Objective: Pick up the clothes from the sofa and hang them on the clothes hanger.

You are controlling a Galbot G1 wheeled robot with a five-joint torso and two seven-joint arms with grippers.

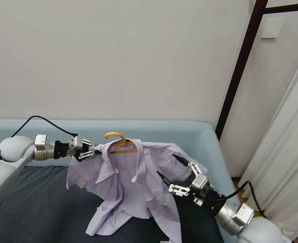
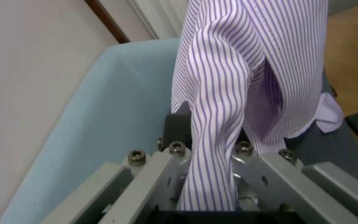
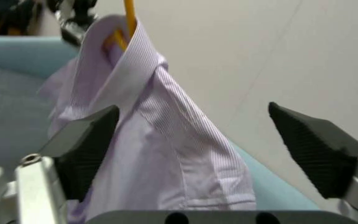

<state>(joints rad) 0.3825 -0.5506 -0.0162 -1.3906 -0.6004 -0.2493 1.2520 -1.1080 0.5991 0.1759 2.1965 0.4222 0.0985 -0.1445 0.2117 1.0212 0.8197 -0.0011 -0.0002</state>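
The left gripper (image 1: 90, 151) pinched a fold of the striped shirt (image 1: 134, 187), the cloth running out from between its pressed-together fingers. The orange hanger (image 1: 119, 136) sat just beyond it, under the collar. The right gripper (image 1: 170, 171) stood spread wide, the shirt's other shoulder just ahead of its fingers

**Shirt blocks the sofa's middle; bare seat to the left**

The shirt (image 1: 131, 187) on its hanger (image 1: 119, 140) drapes down onto the sofa (image 1: 37, 129) seat. The left gripper (image 1: 90, 151) is clamped on one shoulder, and the right gripper (image 1: 177, 177), fingers spread, sits just beside the other sleeve. The dark seat under the left arm lies bare. The backrest and wall (image 1: 113, 61) close off the rear.
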